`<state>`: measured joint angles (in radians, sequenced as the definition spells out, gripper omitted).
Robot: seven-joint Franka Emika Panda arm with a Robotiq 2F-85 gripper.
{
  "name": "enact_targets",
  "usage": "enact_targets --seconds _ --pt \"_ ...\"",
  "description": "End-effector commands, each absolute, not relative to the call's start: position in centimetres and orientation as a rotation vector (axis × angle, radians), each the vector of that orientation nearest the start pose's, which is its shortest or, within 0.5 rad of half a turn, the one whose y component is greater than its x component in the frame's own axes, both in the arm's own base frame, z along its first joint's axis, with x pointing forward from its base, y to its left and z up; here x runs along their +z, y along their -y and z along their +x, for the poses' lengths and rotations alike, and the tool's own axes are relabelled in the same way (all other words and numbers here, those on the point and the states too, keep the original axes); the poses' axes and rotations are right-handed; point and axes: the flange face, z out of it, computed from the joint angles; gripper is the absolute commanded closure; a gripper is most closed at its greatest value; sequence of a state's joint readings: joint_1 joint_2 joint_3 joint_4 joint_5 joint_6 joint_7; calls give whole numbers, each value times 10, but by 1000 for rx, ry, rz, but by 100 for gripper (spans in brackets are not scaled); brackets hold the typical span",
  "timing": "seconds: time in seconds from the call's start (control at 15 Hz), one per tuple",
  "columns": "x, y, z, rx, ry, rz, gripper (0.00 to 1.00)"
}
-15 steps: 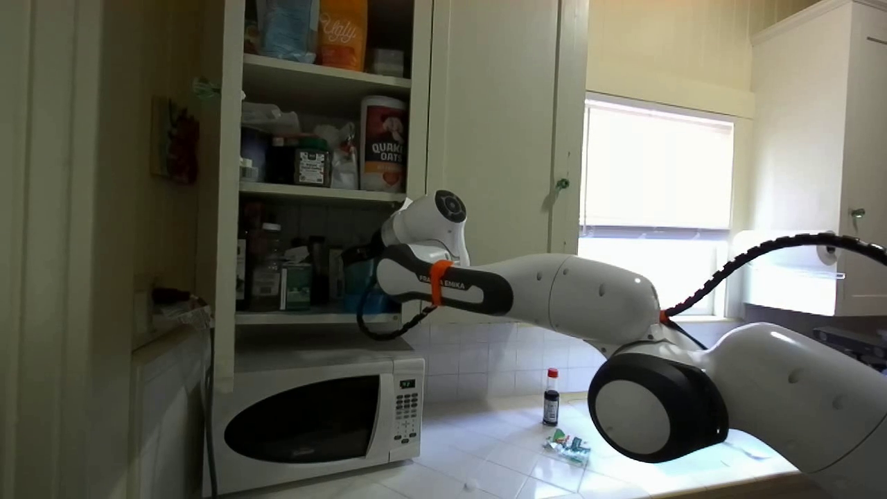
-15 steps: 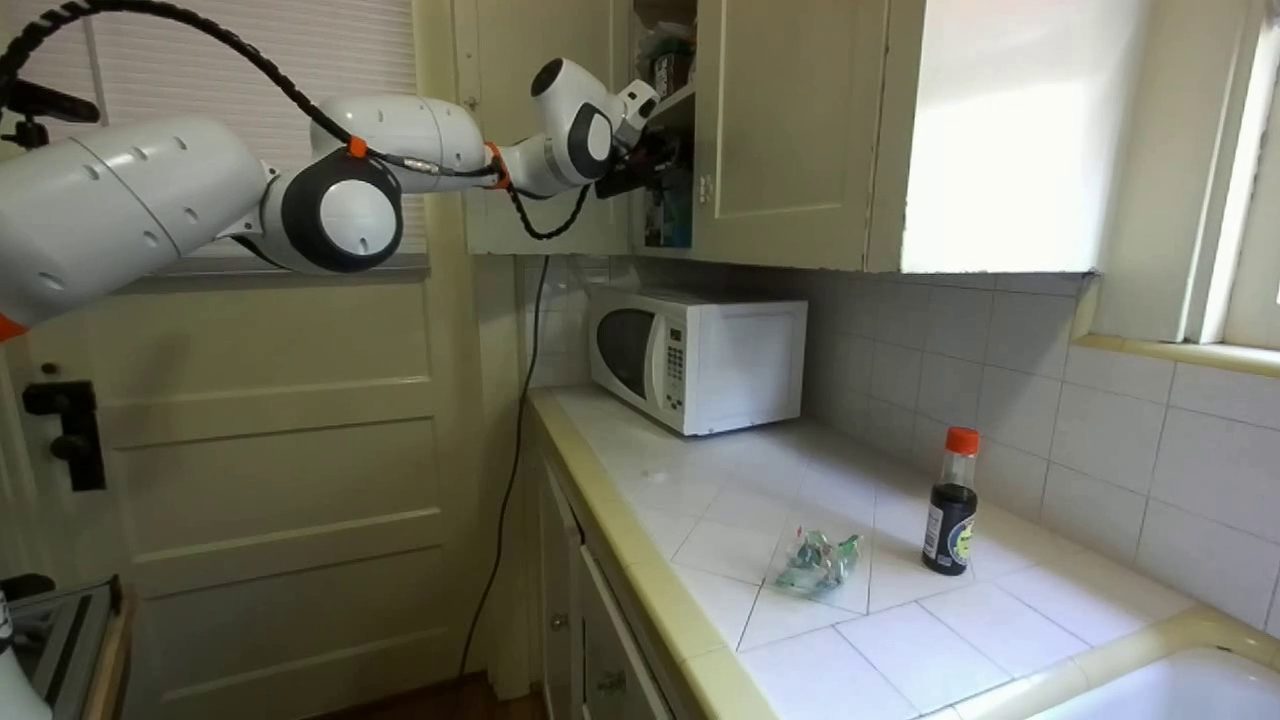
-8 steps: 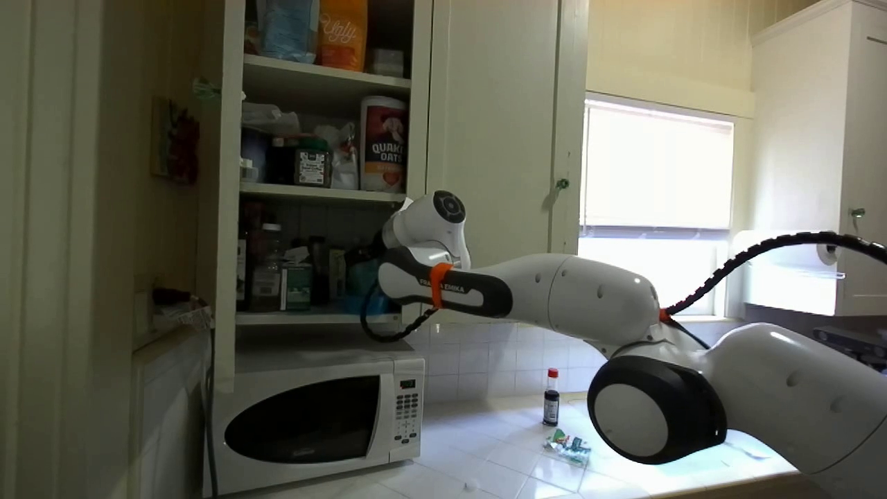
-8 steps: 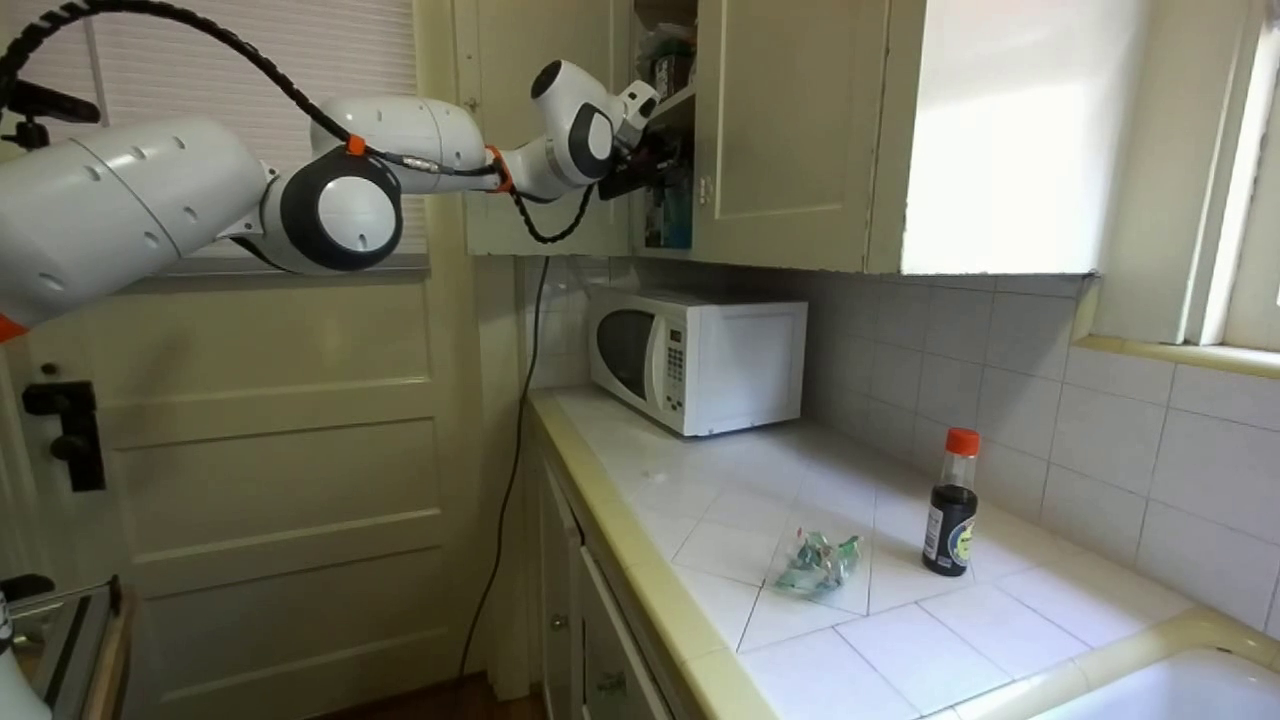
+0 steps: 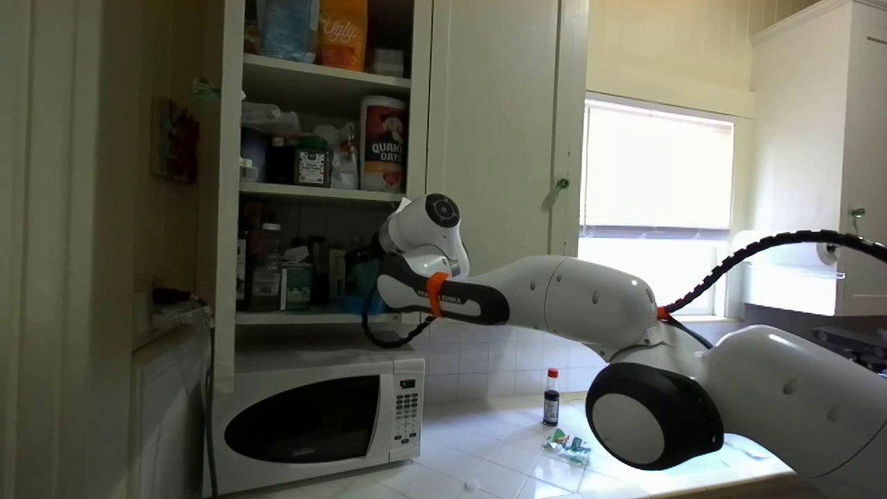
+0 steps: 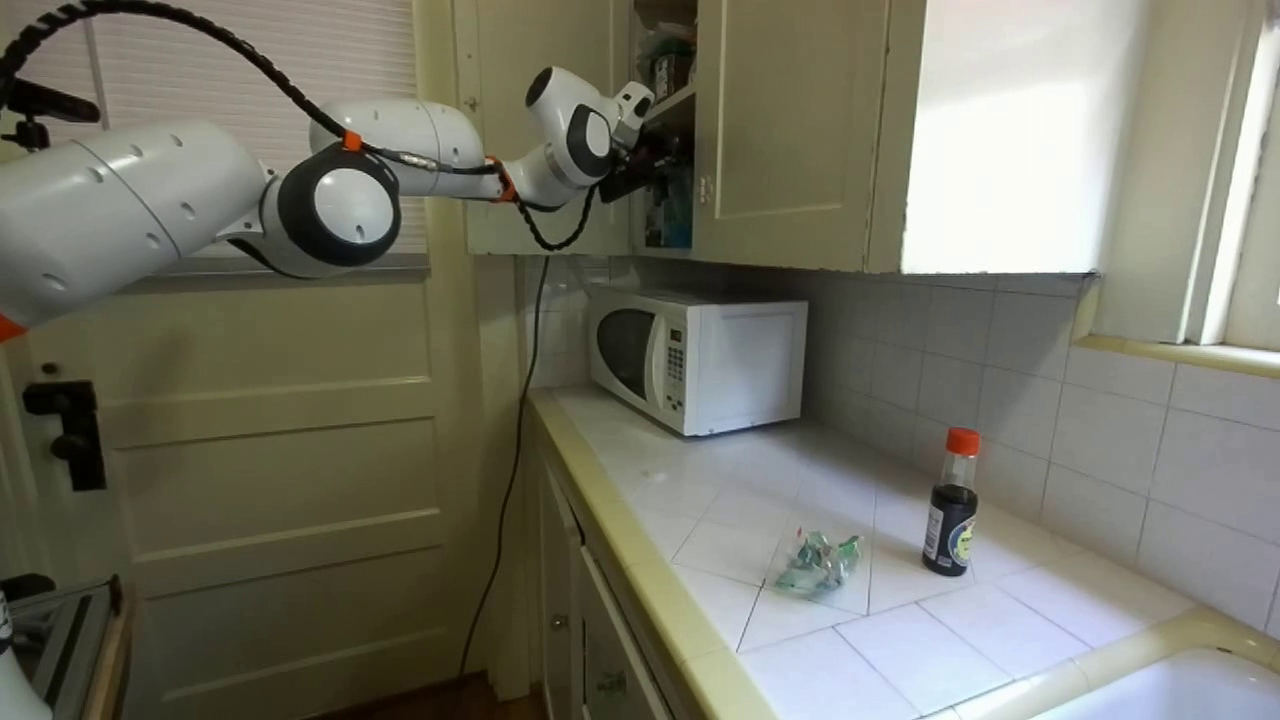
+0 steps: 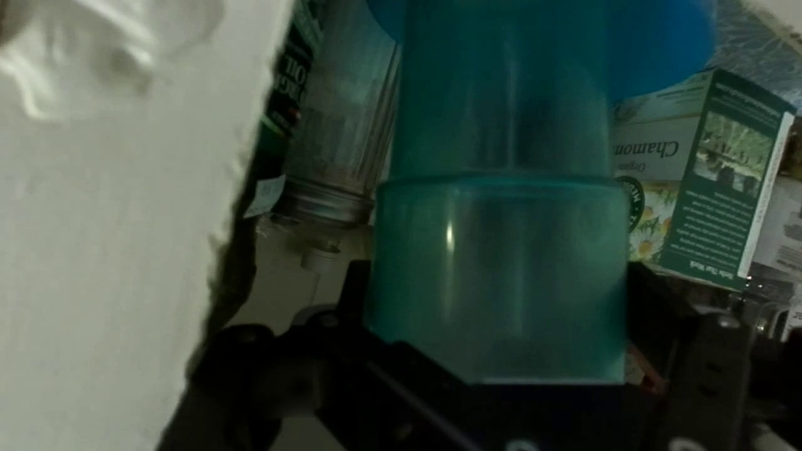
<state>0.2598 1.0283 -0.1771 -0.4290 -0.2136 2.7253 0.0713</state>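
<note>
Inside an open cupboard [image 5: 420, 138], above a microwave [image 5: 305, 416]: straddling a teal cup [image 7: 501, 225] with the gripper [image 7: 499, 288], 1 dark finger [image 7: 644, 297] close against each side. Cannot tell, in this dim light, whether clamped tight or merely standing around the wall. Shows the cup at the lowest shelf [image 5: 305, 318], near a blue item [image 7: 661, 50], a green-and-white box [image 7: 702, 181] lettered "Chamon" and a clear jar [image 7: 344, 125], with a chipped pale edge [image 7: 125, 263] close alongside.

To judge by the tight quarters, best done slowly: keep contact even on both sides, match pressure to seemingly thin plastic, and hold the cup's axis steady rather than twisting. Leave room for the gripper beside the pale edge, and watch for dragging the blue item or nudging the box.

On a tiled counter [image 6: 900, 660], visible in both exterior views: a red-capped bottle [image 6: 950, 525] standing upright, near a crumpled wrapper [image 6: 820, 565].
</note>
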Motion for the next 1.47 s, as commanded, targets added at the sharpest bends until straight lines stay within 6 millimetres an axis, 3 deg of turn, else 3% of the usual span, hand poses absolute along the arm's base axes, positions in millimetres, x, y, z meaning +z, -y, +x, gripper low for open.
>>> enact_targets --seconds 0.0,0.33,0.47,0.93,1.4 --pt "605 -181 791 -2079 399 -2474 29" --pt "609 -190 782 -2129 390 -2223 29" --pt "608 -192 781 -2105 363 -2199 29" --pt "619 -194 775 -2276 387 -2239 29" --pt "603 -215 781 -2199 327 -2399 29"
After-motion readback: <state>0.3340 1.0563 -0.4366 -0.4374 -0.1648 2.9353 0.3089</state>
